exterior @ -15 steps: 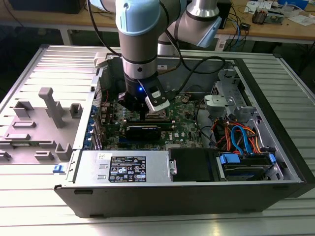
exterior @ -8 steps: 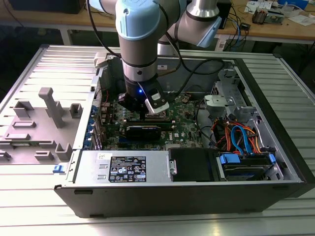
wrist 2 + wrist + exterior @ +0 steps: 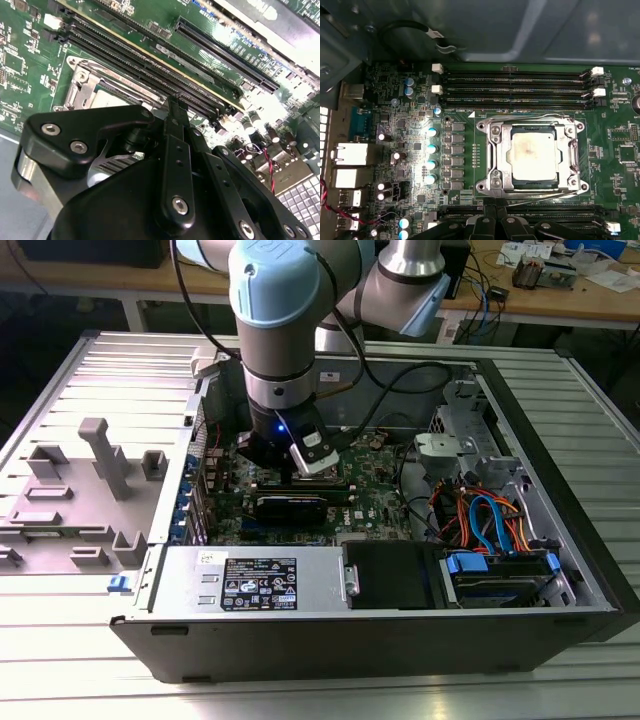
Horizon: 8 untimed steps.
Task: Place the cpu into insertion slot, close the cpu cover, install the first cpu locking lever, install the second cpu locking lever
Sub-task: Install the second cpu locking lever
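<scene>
While the gripper [image 3: 172,107] hangs above the motherboard [image 3: 395,130], its fingers look pressed together, holding nothing.
In the first wrist view, the dull silver cpu [image 3: 532,152] sits under the closed cpu cover [image 3: 502,155]; the exterior view hides it.

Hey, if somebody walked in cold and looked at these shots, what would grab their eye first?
Probably the grey robot arm reaching down into the open computer case, with its gripper over the green motherboard. In the first wrist view, the cpu sits in the insertion slot with the cpu cover lying closed around it.
</scene>
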{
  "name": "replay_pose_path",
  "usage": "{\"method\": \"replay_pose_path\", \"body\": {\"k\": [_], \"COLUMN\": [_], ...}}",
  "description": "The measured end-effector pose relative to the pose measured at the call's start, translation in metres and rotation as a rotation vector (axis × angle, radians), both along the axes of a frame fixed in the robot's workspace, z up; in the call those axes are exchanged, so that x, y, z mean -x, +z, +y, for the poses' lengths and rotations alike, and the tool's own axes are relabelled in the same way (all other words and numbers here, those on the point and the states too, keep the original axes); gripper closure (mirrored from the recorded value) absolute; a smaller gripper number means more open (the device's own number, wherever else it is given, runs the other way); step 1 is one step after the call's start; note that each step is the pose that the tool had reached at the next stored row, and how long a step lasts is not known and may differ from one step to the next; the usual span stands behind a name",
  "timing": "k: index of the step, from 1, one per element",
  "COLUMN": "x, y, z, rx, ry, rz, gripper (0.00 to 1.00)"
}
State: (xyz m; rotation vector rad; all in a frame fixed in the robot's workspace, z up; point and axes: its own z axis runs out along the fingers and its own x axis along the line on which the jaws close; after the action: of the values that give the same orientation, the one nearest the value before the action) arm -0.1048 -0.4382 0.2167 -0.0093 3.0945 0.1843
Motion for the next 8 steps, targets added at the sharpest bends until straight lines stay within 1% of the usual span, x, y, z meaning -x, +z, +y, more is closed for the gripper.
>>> {"method": "replay_pose_path", "body": {"k": [2, 6, 8], "x": [0.0002, 0.0007, 0.0014], "y": [-0.0002, -0.0002, -0.0008], "z": [0.0, 0.0, 0.0], "rx": [-0.0016, -0.0018, -0.0037], "ry": [0.0, 0.0, 0.0], "rz": [0.0, 0.0, -0.0001], "gripper": [0.89, 0.89, 0.89]}}
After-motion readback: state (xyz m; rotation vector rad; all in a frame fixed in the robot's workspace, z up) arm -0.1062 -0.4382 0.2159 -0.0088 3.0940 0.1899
